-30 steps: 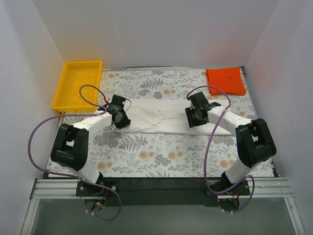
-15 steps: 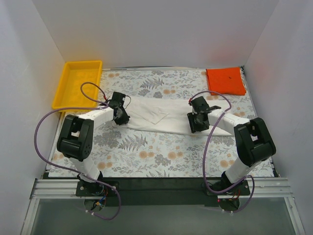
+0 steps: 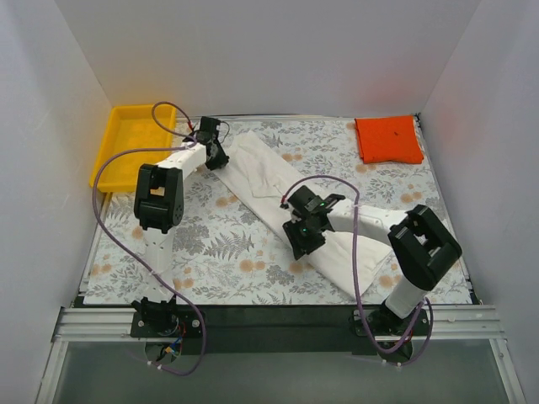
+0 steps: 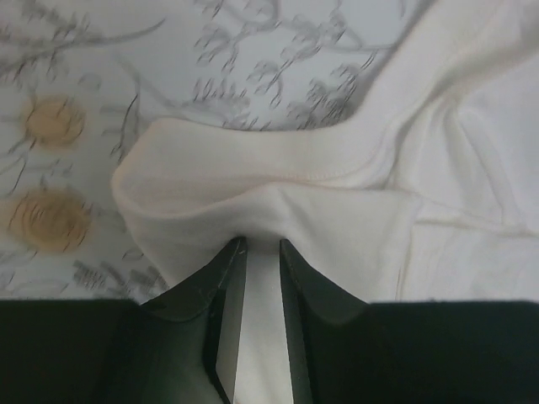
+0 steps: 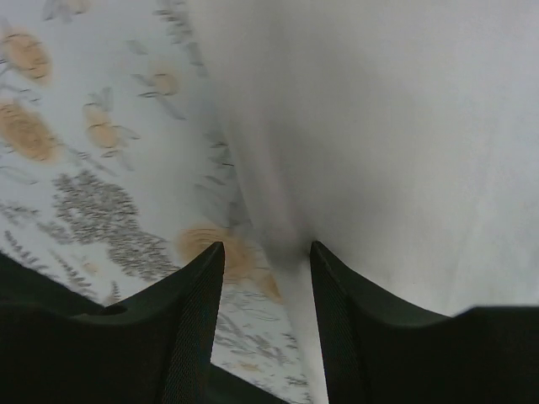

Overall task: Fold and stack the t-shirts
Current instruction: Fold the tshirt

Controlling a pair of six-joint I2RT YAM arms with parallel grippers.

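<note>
Overhead view of a floral-patterned worktop (image 3: pixel 210 248) with two robot arms reaching over it. A white t-shirt (image 3: pixel 261 177), folded into a long narrow band, lies slantwise between the two pincers.

The left pincer (image 3: pixel 216 154) is at the band's far end. In the left wrist view its fingers are drawn narrow, almost together, with a fold of the white cloth nipped between them. The hemmed edge of the shirt bulges out just ahead of the fingertips, and the rest of the shirt spreads away ahead and to the right. Bare patterned worktop shows beyond it and to the left.

The right pincer (image 3: pixel 301 242) is at the near long edge of the band, past its middle. From there the shirt runs on towards the right arm's base. In the right wrist view its fingers stand somewhat apart, with the shirt's edge gathered into a dark crease between them. White cloth fills the space ahead and to the right of the fingers, and worktop lies to their left.

An orange-red t-shirt (image 3: pixel 388 140), folded to a flat square, lies well beyond the right pincer in the far right corner, apart from the white shirt. A yellow tray (image 3: pixel 103 156) sits to the left of the left pincer, near it but not touching.
</note>
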